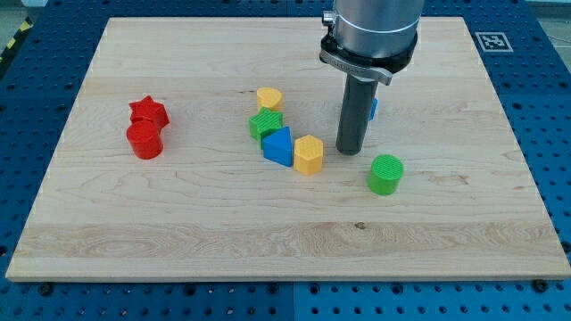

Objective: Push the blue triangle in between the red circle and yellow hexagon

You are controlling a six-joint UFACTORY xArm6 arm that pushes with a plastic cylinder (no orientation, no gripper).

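A pale wooden counter lies on a blue perforated bench. Two red blocks, two yellow, two green, two blue (one mostly hidden). The blue triangle sits mid-counter, touching the yellow hexagon; the red circle lies near the left edge. My tip, no pincer, stands right of the hexagon.
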